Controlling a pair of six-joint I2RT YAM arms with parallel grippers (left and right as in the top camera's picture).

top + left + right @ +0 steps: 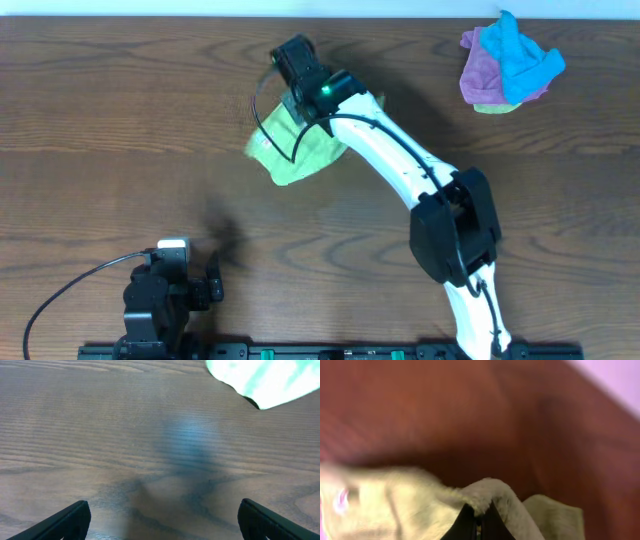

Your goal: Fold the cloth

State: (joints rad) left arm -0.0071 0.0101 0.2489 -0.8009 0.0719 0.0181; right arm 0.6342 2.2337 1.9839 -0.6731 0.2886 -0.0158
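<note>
Cloth (298, 158): lime-green, bunched on the tabletop (120, 130) toward the far edge. One raised fold is pinched in the right end effector (478, 519), pressed together directly above it. The right arm overlies the cloth's right part. Left end effector (165, 505): spread wide over bare wood, well apart. Heap of purple and blue cloths (510, 65): far right corner.

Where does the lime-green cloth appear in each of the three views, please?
Overhead: the lime-green cloth lies upper centre, left of middle.
Left wrist: cloth in the top right corner, washed out.
Right wrist: cloth across the bottom, pinched in the shut right gripper.
Shared landmark: the wooden table.
</note>
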